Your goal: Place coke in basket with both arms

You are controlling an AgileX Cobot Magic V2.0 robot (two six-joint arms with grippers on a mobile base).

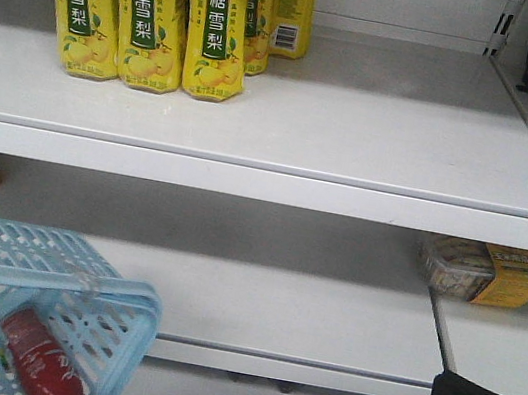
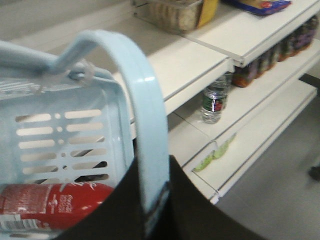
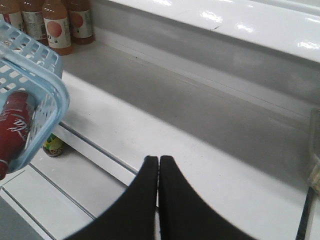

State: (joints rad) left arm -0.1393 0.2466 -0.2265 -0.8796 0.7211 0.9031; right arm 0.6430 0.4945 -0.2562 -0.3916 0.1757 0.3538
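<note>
The coke (image 2: 50, 206) lies lengthwise inside the basket (image 2: 75, 140), whose handle (image 2: 145, 125) the left gripper (image 2: 150, 215) pinches (nearer arm); the right gripper (image 3: 158, 175), fingers pressed together and empty, sits well apart.

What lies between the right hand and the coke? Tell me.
In the right wrist view, bare white shelf and then the basket's slotted wall separate the shut right hand from the coke, which lies inside.

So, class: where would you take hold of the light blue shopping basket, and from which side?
Grip the basket by its loop handle, coming from the front: the handle arches over the rim, giving a thin bar to close on, as the left claw does.
</note>
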